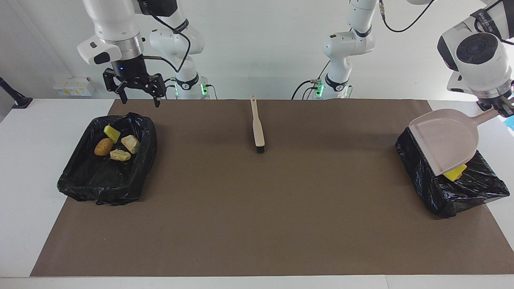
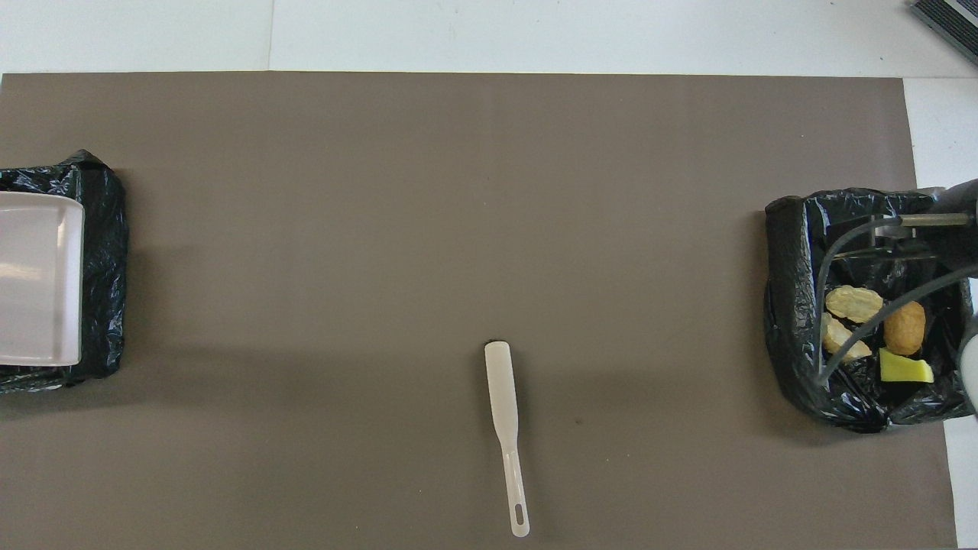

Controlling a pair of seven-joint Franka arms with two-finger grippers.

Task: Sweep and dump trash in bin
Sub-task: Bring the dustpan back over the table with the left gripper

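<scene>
A white table [image 1: 36,160] under a white wall carries a large brown mat [image 1: 257,208] that fills most of both views.

On the mat sit two bins lined with black bags. One bin [image 1: 108,176] is at the left of the facing view, at the right arm's end; the other bin [image 1: 449,192] is at the right edge of that view, at the left arm's end, and shows as a black strip at the left edge of the overhead view.

A beige dustpan [image 1: 443,138] is held tilted over the second bin, its wide mouth low and its handle rising to the upper right of the facing view. There the left gripper [image 1: 500,105] is clamped shut on the handle.

The right gripper [image 1: 138,98] hangs in the upper left of the facing view, over the robots' edge of the first bin, its fingers spread wide and holding nothing.

A beige brush [image 1: 258,127] lies alone at the mat's middle, nearer the robots, with its dark bristles pointing away from them.

Four scraps of the trash lie in the first bin: an orange-brown lump [image 1: 104,147], two tan lumps [image 1: 130,143] and [image 1: 120,155], and a yellow chunk [image 1: 112,133]. Another yellow piece [image 1: 455,173] shows just under the dustpan's lower lip at the second bin; whether it rests on the bag or touches the pan is hard to tell.
</scene>
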